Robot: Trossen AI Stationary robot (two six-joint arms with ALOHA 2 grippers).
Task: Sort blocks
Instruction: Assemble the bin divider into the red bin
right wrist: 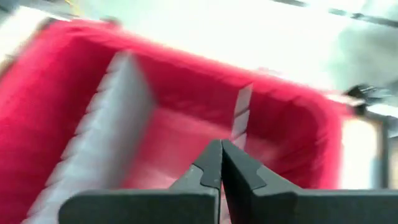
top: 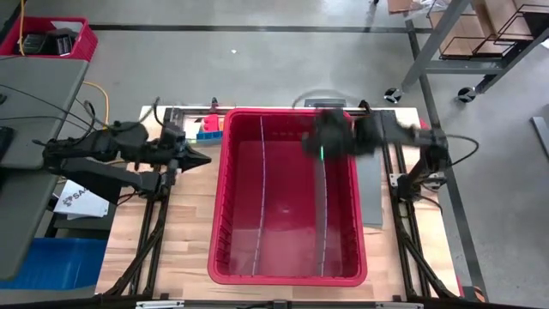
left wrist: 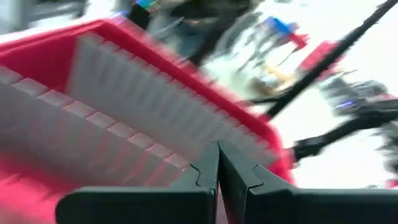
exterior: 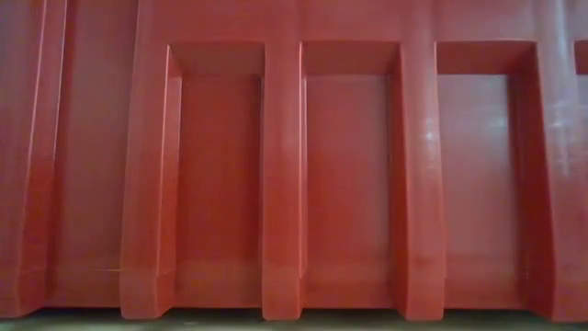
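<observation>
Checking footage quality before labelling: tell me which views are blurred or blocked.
High view: sharp, except the right gripper, smeared over the red bin. Low view: filled by the bin's wall. Left wrist view: streaked. Right wrist view: the divider sheets are soft.

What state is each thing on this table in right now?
Left gripper: shut, empty, beside the bin's left wall.
Right gripper: shut, empty, over the bin.
Red bin: upright, two divider sheets standing inside.
Blocks: outside the bin, at its far left corner.
</observation>
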